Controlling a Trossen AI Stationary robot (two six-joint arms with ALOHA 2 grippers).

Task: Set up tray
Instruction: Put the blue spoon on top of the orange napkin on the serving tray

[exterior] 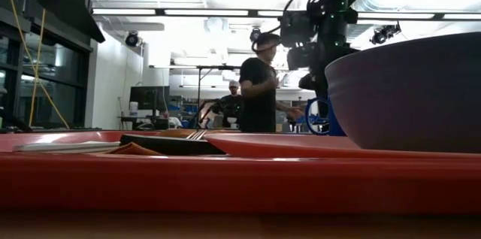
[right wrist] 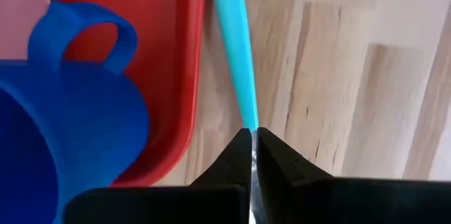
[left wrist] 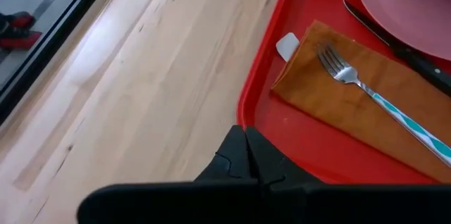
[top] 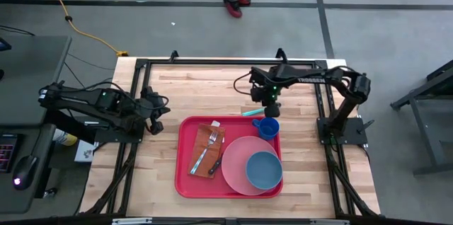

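The red tray (exterior: 225, 183) fills the foreground of the low view with its near rim; in the high view it sits at lower centre of the wooden table (top: 304, 182). On it lie a brown napkin (top: 206, 151) with a fork (top: 205, 150) on top, a dark knife (top: 218, 160) beside it, a pink plate (top: 237, 165) carrying a blue bowl (top: 264, 170), and a blue mug (top: 267, 127) in the tray's upper right corner. Just above that corner, the right gripper (top: 271, 107) has its fingers pressed together, empty, above a teal utensil handle (right wrist: 236, 55) lying on the table. The left gripper (top: 157, 119), fingers pressed together and empty, hovers left of the tray. A person (exterior: 261, 85) stands in the background.
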